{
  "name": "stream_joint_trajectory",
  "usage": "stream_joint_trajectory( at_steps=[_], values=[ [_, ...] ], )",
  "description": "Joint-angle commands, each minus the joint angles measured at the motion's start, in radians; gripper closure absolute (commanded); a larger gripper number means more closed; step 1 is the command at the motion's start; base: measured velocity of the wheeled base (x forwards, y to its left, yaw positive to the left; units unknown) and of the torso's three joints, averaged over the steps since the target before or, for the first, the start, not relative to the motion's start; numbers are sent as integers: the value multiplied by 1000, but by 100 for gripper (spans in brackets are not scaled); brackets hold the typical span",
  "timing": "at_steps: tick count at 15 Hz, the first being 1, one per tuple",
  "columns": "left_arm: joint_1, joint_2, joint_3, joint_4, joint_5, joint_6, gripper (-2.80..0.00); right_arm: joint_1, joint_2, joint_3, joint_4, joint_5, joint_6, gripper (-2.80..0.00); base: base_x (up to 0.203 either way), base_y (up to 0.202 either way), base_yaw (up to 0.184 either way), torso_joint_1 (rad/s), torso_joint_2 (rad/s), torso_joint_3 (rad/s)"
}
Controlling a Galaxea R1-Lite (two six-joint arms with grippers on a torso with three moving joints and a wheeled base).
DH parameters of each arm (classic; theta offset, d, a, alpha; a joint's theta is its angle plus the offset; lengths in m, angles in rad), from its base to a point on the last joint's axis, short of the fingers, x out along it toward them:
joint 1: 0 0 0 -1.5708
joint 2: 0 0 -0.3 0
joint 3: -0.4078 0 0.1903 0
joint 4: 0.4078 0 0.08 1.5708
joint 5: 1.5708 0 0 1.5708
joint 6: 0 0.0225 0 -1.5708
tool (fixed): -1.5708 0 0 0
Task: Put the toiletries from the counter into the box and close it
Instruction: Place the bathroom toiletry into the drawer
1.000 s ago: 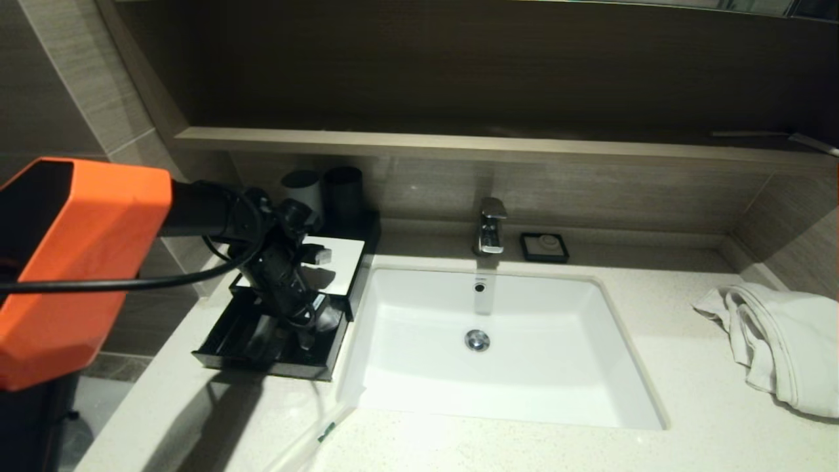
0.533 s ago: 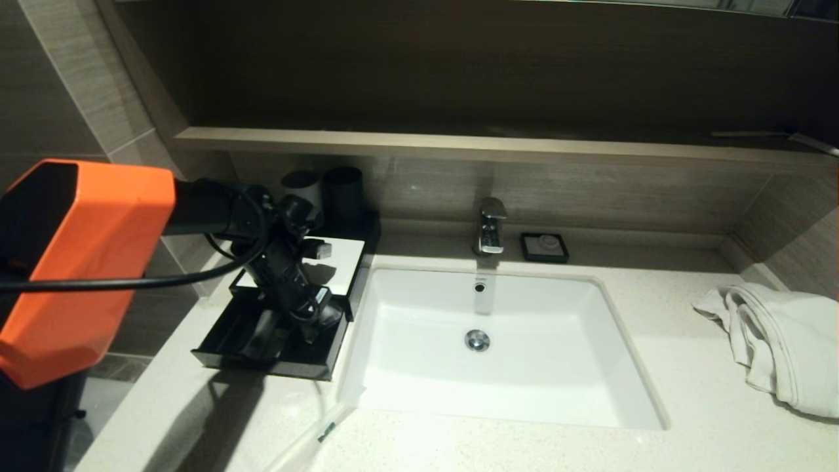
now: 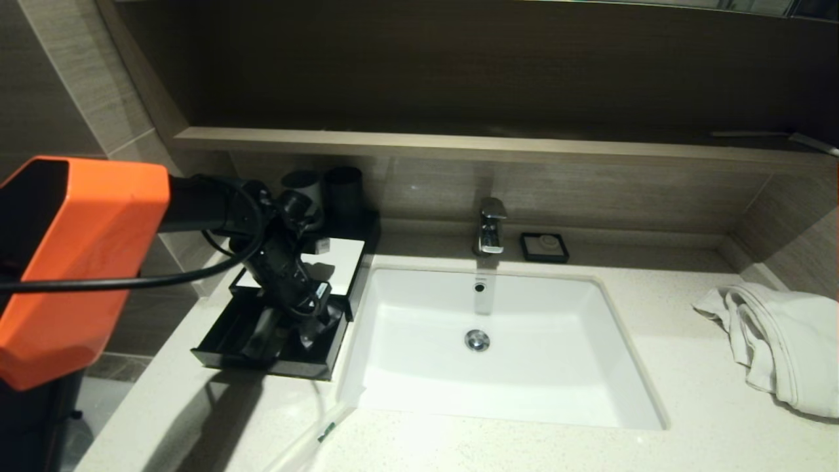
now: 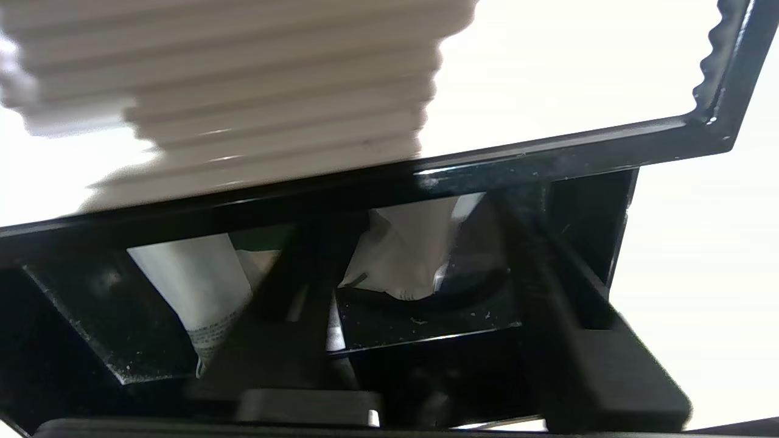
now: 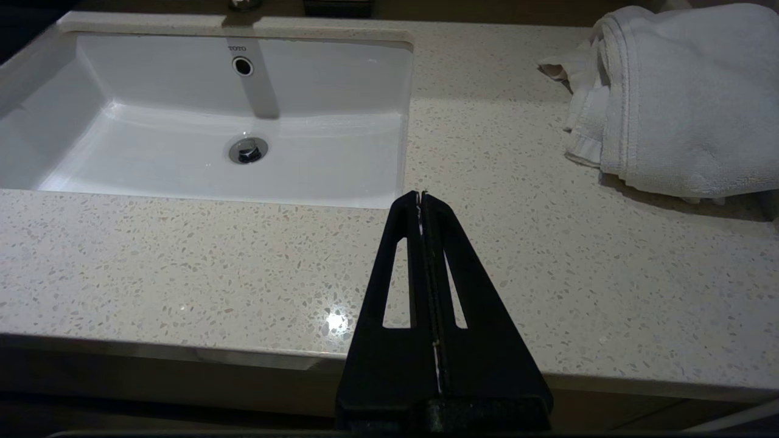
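Note:
The black box (image 3: 341, 262) with a white top panel stands left of the basin, its front drawer (image 3: 223, 344) pulled out. My left gripper (image 3: 308, 331) reaches down into the drawer's right part and is open. In the left wrist view its fingers (image 4: 548, 274) stand spread, and a small packet with white contents (image 4: 408, 255) lies loose on the drawer floor between them. A white sachet (image 4: 201, 292) lies in the drawer beside it. One long clear sachet with a green mark (image 3: 321, 432) lies on the counter (image 3: 459, 446) near the front edge. My right gripper (image 5: 421, 198) hangs shut over the counter's front right.
The white basin (image 3: 498, 400) fills the middle, with the faucet (image 3: 490, 226) and a black soap dish (image 3: 544, 247) behind it. A white towel (image 3: 780, 341) lies at the right. Two cups (image 3: 344, 190) stand behind the box under the wooden shelf (image 3: 459, 144).
The left gripper has stayed low in the drawer while its wrist shifted slightly toward the back. The right arm has not moved.

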Motion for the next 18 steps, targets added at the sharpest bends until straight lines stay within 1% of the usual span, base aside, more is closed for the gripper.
stream_joint_trajectory(
  at_steps=[1,11,12,15,17,18],
  values=[
    [0,-12,-1,5,-1,-2,-280,0,0,0,0,0,0,0,0,0,0,0,0,0],
    [0,-108,9,27,-2,-34,-280,0,0,0,0,0,0,0,0,0,0,0,0,0],
    [0,-113,9,27,-2,-44,0,-1,0,0,0,0,0,0,0,0,0,0,0,0],
    [0,-121,11,38,-1,-48,0,0,0,0,0,0,0,0,0,0,0,0,0,0],
    [0,-120,11,96,-2,-45,0,0,0,0,0,2,0,0,0,0,0,0,0,0],
    [0,-118,14,100,-2,-45,0,0,0,0,0,0,0,0,0,0,0,0,0,0]
  ],
)
